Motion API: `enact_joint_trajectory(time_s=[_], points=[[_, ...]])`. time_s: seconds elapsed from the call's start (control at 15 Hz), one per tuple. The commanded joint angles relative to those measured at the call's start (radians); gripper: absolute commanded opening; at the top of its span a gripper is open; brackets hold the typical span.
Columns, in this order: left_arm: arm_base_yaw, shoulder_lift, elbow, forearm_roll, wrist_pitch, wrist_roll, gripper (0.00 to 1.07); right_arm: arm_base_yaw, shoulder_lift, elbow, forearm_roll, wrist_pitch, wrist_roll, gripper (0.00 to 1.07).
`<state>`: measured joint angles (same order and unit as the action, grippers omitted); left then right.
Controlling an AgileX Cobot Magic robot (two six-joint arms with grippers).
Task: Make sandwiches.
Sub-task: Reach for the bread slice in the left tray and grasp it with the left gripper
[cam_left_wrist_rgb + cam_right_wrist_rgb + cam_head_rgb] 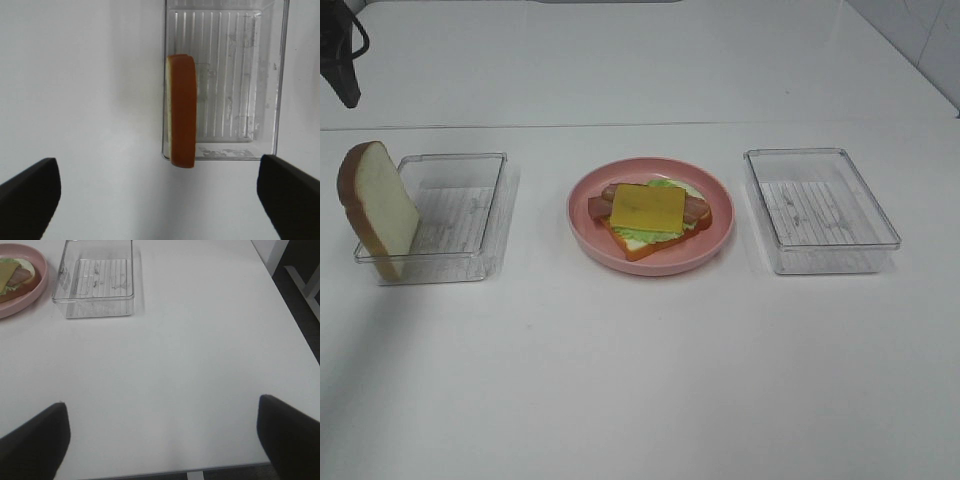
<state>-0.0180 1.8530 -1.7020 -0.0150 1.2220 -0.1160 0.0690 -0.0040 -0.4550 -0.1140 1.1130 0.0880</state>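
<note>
Exterior high shows the sandwich (648, 216) half-built on the central pink plate (582, 228), cheese uppermost; top slice (378, 207) leans in the left tray (470, 160), both grippers spread, empty.

Plate (30, 297) cut by frame edge; lettuce (665, 185) mostly hidden

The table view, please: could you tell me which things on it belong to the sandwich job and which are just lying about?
Belongs to the job:
- open sandwich stack, cheese on top
- pink plate under it
- loose toast slice, standing on edge in the left clear tray

Just lying about:
- right clear tray, nothing in it
</note>
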Motion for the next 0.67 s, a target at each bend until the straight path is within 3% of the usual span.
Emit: enact_joint_trajectory(time_s=[0.07,0.67], points=[[0.001,0.000,0.026,-0.079,-0.050,0.019,1.01,-0.005,-0.030,0.002,-0.004,-0.011,-0.013,0.98],[0.001,0.173,0.025,-0.112,-0.084,0.034,1.01,-0.005,-0.030,0.002,-0.004,-0.011,-0.013,0.98]])
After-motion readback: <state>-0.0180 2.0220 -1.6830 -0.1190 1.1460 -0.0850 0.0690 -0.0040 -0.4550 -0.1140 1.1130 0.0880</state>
